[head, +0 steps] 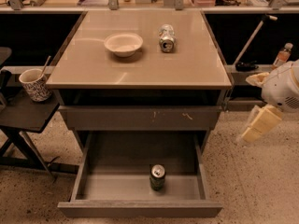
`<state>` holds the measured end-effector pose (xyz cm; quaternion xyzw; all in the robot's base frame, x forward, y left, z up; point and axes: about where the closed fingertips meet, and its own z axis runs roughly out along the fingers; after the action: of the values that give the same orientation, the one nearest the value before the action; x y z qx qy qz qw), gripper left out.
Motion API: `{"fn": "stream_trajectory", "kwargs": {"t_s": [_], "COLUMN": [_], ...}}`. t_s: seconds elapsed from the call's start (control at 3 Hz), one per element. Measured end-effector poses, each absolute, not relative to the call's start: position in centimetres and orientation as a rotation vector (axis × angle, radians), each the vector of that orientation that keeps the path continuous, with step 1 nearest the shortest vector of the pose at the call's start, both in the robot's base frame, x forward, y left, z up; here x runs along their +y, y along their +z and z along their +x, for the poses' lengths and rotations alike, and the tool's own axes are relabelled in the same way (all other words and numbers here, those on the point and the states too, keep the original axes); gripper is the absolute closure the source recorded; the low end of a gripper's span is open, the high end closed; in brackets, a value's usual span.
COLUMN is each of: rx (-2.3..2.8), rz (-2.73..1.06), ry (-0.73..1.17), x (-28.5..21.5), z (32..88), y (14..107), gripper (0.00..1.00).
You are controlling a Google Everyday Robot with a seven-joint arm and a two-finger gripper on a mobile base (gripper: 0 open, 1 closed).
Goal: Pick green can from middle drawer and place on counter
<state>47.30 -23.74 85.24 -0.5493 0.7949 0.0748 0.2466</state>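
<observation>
The green can stands upright on the grey floor of the open middle drawer, near its front centre. The drawer is pulled out below the beige counter. My gripper hangs at the right edge of the view, beside the cabinet at about the height of the closed drawer front, well to the right of and above the can. It holds nothing that I can see.
A white bowl and a pale silvery can lying on its side are on the counter. A closed drawer front with small scratches sits above the open drawer. A dark side table with a mug stands at the left.
</observation>
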Motion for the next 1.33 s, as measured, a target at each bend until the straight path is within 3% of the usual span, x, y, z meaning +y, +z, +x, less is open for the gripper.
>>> {"fn": "stream_trajectory", "kwargs": {"t_s": [0.67,1.0,1.33], "rx": [1.928,1.861,1.810], "rz": [-1.058,-1.021,-1.045], "ry": [0.352,0.471,0.545], "x": [-27.2,-26.7,-25.5], "z": [57.8,59.6,55.5], "y": [83.1,81.1,81.9], "gripper": [0.00,0.00,0.00]}}
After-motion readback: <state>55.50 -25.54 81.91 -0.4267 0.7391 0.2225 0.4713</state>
